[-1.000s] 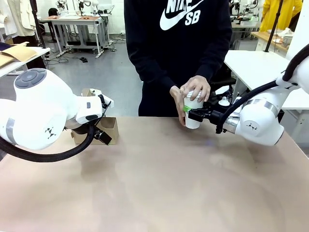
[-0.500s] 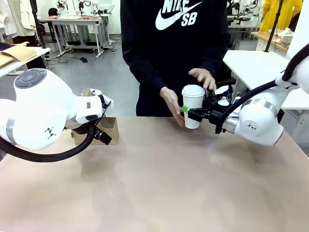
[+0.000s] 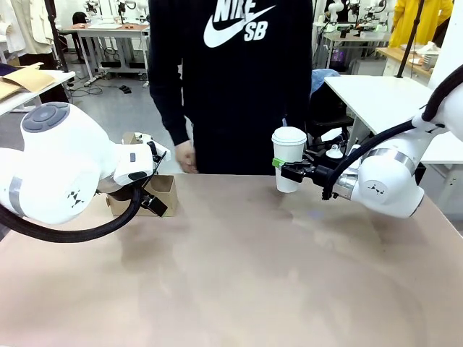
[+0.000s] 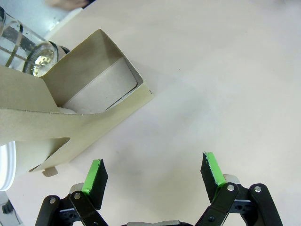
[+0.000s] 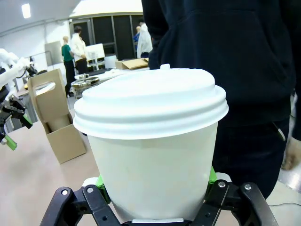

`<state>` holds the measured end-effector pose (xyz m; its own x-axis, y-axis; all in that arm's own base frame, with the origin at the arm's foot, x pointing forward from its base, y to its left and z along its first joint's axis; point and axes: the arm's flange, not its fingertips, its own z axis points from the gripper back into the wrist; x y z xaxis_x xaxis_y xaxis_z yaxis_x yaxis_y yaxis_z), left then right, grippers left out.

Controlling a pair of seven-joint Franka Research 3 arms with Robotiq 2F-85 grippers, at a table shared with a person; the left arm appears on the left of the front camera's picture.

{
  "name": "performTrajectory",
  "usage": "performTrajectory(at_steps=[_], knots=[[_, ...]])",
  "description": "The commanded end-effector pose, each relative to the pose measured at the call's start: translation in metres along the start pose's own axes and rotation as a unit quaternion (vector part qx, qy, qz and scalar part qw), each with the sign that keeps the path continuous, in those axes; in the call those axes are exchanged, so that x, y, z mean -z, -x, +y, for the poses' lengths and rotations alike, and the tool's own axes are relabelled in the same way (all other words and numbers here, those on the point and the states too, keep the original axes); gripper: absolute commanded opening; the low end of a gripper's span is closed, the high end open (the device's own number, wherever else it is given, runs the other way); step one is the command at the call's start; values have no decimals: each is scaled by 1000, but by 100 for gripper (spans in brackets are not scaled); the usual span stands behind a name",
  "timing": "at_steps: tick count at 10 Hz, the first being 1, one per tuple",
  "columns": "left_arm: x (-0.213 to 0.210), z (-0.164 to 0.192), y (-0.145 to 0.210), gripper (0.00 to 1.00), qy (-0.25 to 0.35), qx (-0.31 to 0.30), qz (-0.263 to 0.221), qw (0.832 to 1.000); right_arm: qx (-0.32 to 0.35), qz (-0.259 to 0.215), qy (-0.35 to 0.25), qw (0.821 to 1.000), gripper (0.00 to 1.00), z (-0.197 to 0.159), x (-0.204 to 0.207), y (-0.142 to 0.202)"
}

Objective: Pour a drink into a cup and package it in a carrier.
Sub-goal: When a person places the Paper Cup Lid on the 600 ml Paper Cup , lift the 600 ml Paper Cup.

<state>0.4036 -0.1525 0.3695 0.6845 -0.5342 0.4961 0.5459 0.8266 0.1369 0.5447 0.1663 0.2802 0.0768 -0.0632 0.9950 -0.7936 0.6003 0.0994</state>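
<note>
Your right fingers point(image 3: 295, 172) are clamped on the tall white paper cup point(image 5: 150, 160). Their green pads press opposite sides of its wall near mid-height, well below the white plastic dome lid point(image 5: 150, 101). The cup is held upright at the far side of the counter point(image 3: 239, 275), right of centre. Its base hangs clear of the surface. The drink is hidden under the lid. The person's hand point(image 3: 185, 155) is well apart from the cup, at the counter's far edge.

Your left fingers point(image 4: 212, 169) stand wide with nothing between them, over bare counter just beside the brown cardboard carrier point(image 4: 70, 101) at the far left.

As I judge it, the step in hand is carrying the cup across to that carrier and seating it. Keep the cup vertical all the way, since the lid is only pressed on. Do not squeeze harder: the paper wall is thin and would likely buckle and lift the lid. The downward taper works for you, because the wider upper wall should not slip down through the pads.

Come in from above, clear of the carrier's tall handle divider, and lower straight into an open slot. The carrier is light, matte folded board on a smooth counter, so a nudge would probably slide it; your left fingers could steady it. A clear glass carafe with metal bands point(image 4: 23, 44) sits close against the carrier, so give it room.
</note>
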Motion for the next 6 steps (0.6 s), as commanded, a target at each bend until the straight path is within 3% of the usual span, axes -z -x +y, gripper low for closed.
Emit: performTrajectory(at_steps=[1, 6], knots=[[-1, 1, 0, 100, 1, -1, -1, 1000, 3, -10, 7, 1000, 81, 3, 3, -6], [-1, 1, 0, 100, 1, -1, -1, 1000, 3, -10, 7, 1000, 81, 3, 3, -6]])
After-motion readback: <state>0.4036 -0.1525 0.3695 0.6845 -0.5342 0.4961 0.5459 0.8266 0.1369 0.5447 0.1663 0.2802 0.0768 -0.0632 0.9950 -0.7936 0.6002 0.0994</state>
